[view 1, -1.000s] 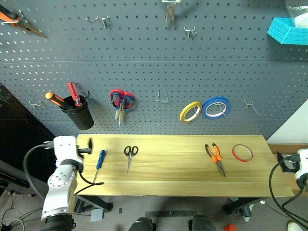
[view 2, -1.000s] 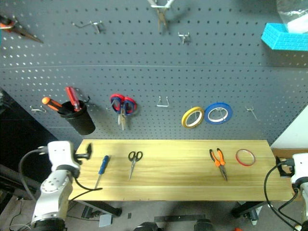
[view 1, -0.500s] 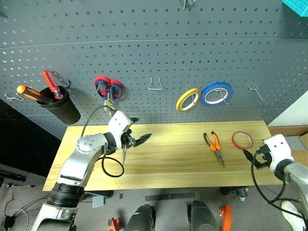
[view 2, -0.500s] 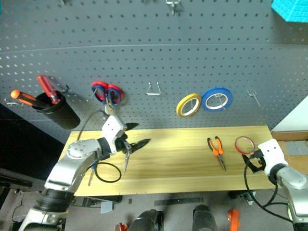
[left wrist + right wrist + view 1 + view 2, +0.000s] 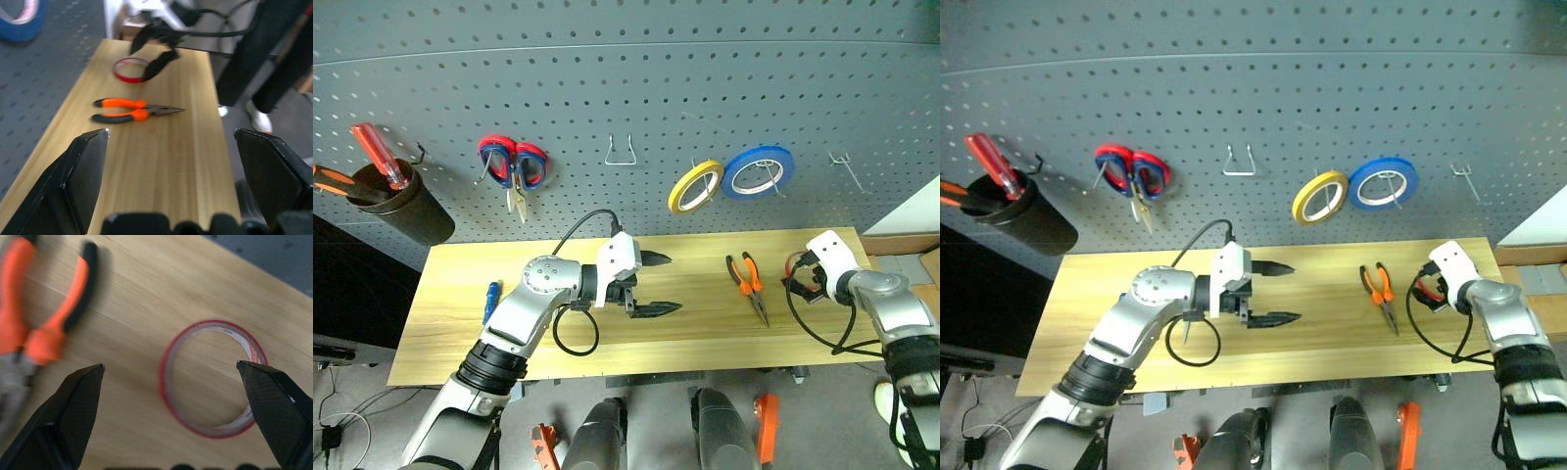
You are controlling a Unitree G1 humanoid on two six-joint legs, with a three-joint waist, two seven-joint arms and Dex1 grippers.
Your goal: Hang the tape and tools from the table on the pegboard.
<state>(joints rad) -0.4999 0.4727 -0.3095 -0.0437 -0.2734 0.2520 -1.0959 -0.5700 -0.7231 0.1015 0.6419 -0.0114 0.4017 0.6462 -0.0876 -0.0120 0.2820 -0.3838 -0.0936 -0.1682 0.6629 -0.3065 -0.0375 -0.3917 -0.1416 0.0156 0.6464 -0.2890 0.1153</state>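
Note:
The red tape (image 5: 212,382) lies flat near the right end of the table (image 5: 705,333). My right gripper (image 5: 798,279) hovers over it, open, with the ring between and below its fingers (image 5: 73,411). The orange-and-black pliers (image 5: 751,284) lie just left of the tape. My left gripper (image 5: 658,284) is open and empty above the table's middle, pointing right toward the pliers (image 5: 132,110). The blue-handled screwdriver (image 5: 490,299) lies at the table's left end. The black scissors are hidden under my left arm. The pegboard (image 5: 607,78) rises behind the table.
On the pegboard hang red-and-blue scissors (image 5: 512,162), a yellow roll (image 5: 695,186), a blue roll (image 5: 759,168) and a black cup (image 5: 396,201) holding a red screwdriver. Bare hooks (image 5: 622,152) sit at the middle and another hook (image 5: 847,168) at the far right.
The camera has tilted down. My left gripper swung right from the table's left end to its middle and turned to point right. My right gripper moved in over the red tape.

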